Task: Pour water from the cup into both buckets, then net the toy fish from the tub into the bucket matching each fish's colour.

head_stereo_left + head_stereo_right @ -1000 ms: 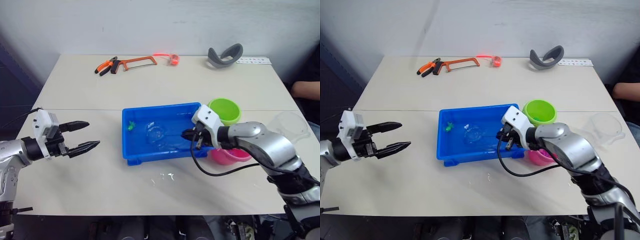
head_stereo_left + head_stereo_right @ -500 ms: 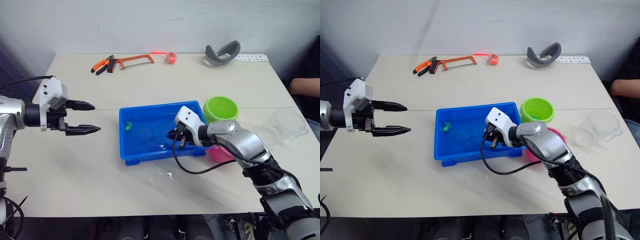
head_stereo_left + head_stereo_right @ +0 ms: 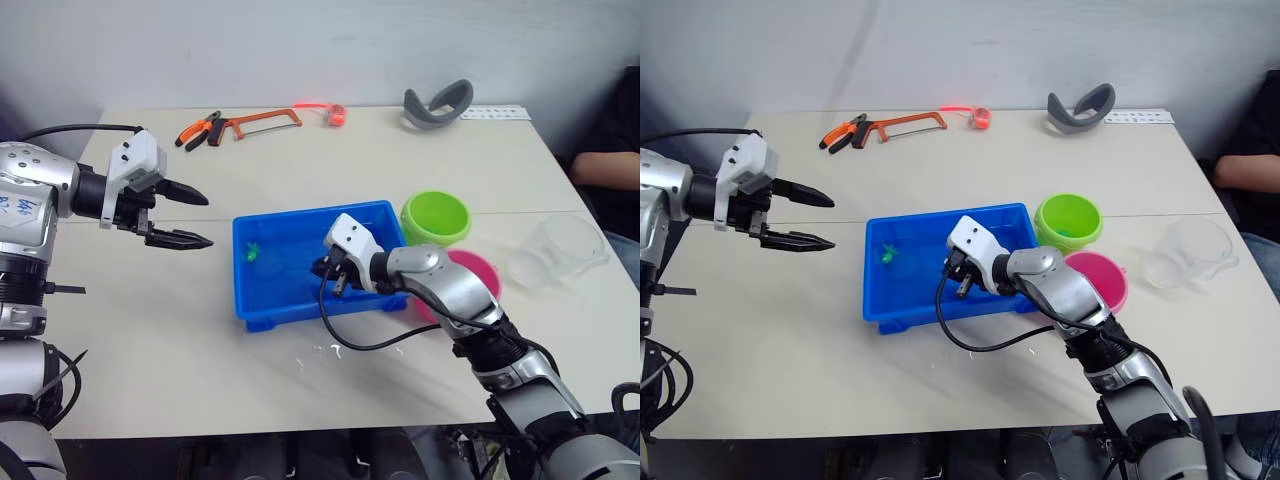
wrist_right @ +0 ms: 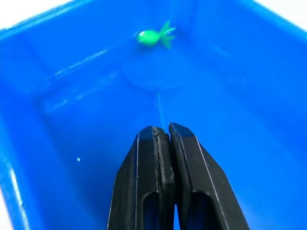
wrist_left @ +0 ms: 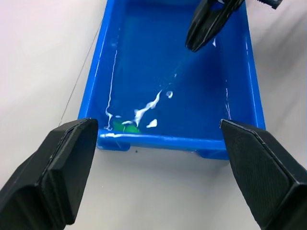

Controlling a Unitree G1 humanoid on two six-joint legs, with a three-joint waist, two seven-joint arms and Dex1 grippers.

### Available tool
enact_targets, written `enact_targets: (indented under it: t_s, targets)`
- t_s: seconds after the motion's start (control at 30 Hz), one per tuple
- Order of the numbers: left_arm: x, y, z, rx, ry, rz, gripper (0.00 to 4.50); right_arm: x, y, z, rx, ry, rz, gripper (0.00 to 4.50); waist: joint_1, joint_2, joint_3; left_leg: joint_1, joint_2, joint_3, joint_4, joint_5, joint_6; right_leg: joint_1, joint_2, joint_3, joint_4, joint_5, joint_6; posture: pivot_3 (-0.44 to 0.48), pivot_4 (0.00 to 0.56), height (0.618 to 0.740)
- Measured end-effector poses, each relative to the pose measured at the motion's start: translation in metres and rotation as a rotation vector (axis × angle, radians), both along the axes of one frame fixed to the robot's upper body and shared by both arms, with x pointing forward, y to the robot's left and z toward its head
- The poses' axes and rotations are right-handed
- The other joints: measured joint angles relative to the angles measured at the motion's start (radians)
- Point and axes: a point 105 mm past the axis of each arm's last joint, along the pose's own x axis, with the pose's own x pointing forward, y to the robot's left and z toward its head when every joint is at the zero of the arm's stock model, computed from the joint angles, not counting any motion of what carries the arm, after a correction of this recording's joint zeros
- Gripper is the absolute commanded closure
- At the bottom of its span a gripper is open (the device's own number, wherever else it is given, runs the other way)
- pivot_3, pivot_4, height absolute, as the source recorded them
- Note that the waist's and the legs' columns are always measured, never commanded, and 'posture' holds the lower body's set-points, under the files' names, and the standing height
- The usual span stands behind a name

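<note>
tub (image 3: 262, 305) bright blue, one green fish (image 4: 154, 36) in it. buckets: lime green (image 3: 436, 218) and pink (image 3: 478, 279). cup (image 3: 556, 250) clear.

No readable text anywhere. White strip (image 3: 489, 113) at the far right of the table (image 3: 300, 170) carries marks, too small to make out.

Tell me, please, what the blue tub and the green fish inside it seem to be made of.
The tub looks like glossy moulded plastic: uniform bright blue, with highlights on its walls. The green fish seems to be plastic too, a solid shiny lime green, though it is too small to be sure.
</note>
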Motion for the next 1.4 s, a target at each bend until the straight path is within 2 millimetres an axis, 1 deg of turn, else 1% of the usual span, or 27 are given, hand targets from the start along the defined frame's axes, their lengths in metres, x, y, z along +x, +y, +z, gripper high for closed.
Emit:
enact_targets:
  t_s: [0.1, 0.23, 0.37, 0.63, 0.77, 0.83, 0.93, 1.07, 1.17, 1.27, 1.4]
  targets:
    - [0.004, -0.002, -0.005, -0.007, -0.002, -0.005, 0.08, 0.000, 0.001, 0.002, 0.045, -0.004, -0.003, 4.50, 0.001, 0.000, 0.000, 0.000, 0.000, 0.000, 0.000, 0.000, 0.000, 0.000, 0.000, 0.000, 0.000, 0.000, 0.000, 0.000, 0.150, 0.740]
    - [0.008, -0.006, -0.006, -0.023, -0.015, 0.009, 0.08, 0.001, -0.002, 0.007, 0.104, -0.013, -0.003, 4.50, 0.003, 0.000, 0.000, 0.000, 0.000, 0.000, 0.000, 0.000, 0.000, 0.000, 0.000, 0.001, 0.001, 0.000, 0.000, 0.000, 0.150, 0.740]
    - [0.009, -0.005, -0.008, -0.030, -0.008, 0.015, 0.08, 0.001, -0.002, 0.007, 0.106, -0.024, 0.002, 4.50, 0.001, 0.000, 0.000, 0.000, 0.000, 0.000, 0.000, 0.000, 0.000, -0.001, 0.000, 0.001, 0.001, 0.000, 0.000, 0.000, 0.150, 0.740]
    - [0.010, 0.002, -0.006, -0.043, -0.017, 0.039, 0.08, 0.002, -0.003, 0.003, 0.106, -0.027, -0.001, 4.50, 0.001, 0.000, 0.000, 0.000, 0.000, 0.000, 0.001, 0.000, 0.000, -0.001, 0.000, 0.002, 0.002, 0.000, 0.000, 0.000, 0.150, 0.740]
    - [0.010, 0.005, -0.007, -0.048, -0.014, 0.048, 0.08, -0.001, -0.004, -0.007, 0.120, 0.008, -0.006, 4.50, 0.001, 0.000, 0.000, 0.000, 0.000, 0.000, 0.001, 0.000, 0.000, -0.001, 0.000, 0.002, 0.002, 0.000, 0.000, 0.000, 0.150, 0.740]
    - [0.010, 0.006, -0.007, -0.051, -0.012, 0.053, 0.08, -0.002, -0.004, -0.008, 0.132, 0.017, -0.005, 4.50, 0.001, 0.000, 0.000, 0.000, 0.000, 0.000, 0.001, 0.000, 0.000, -0.001, 0.000, 0.002, 0.002, 0.000, 0.000, 0.000, 0.150, 0.740]
    - [0.010, 0.007, -0.007, -0.057, -0.015, 0.060, 0.08, -0.004, -0.008, 0.000, 0.179, 0.012, -0.005, 4.50, 0.002, 0.000, 0.000, 0.000, 0.000, 0.000, 0.001, 0.000, 0.000, -0.001, 0.000, 0.002, 0.002, 0.000, 0.000, 0.000, 0.150, 0.740]
    - [0.010, 0.009, -0.011, -0.058, -0.008, 0.068, 0.08, -0.006, -0.011, 0.000, 0.207, 0.022, -0.003, 4.50, 0.002, 0.000, 0.000, 0.000, 0.000, 0.000, 0.001, 0.000, 0.000, -0.001, 0.000, 0.002, 0.002, 0.000, 0.000, 0.000, 0.150, 0.740]
    - [0.009, 0.010, -0.014, -0.058, 0.003, 0.072, 0.08, -0.008, -0.012, 0.004, 0.214, 0.009, 0.002, 4.50, 0.002, 0.000, 0.000, 0.000, 0.000, 0.000, 0.001, 0.000, 0.000, -0.001, 0.000, 0.002, 0.002, 0.000, 0.000, 0.000, 0.150, 0.740]
    - [0.010, 0.010, -0.015, -0.058, 0.003, 0.074, 0.08, -0.009, -0.013, 0.007, 0.222, 0.001, 0.010, 4.50, 0.002, 0.000, 0.000, 0.000, 0.000, 0.000, 0.001, 0.000, 0.000, -0.001, 0.000, 0.002, 0.002, 0.000, 0.000, 0.000, 0.150, 0.740]
    - [0.010, 0.009, -0.015, -0.060, 0.001, 0.075, 0.08, -0.014, -0.017, 0.007, 0.223, 0.004, 0.021, 4.50, 0.003, 0.000, 0.000, 0.000, 0.000, 0.000, 0.001, 0.000, 0.000, -0.001, 0.000, 0.002, 0.002, 0.000, 0.000, 0.000, 0.150, 0.740]
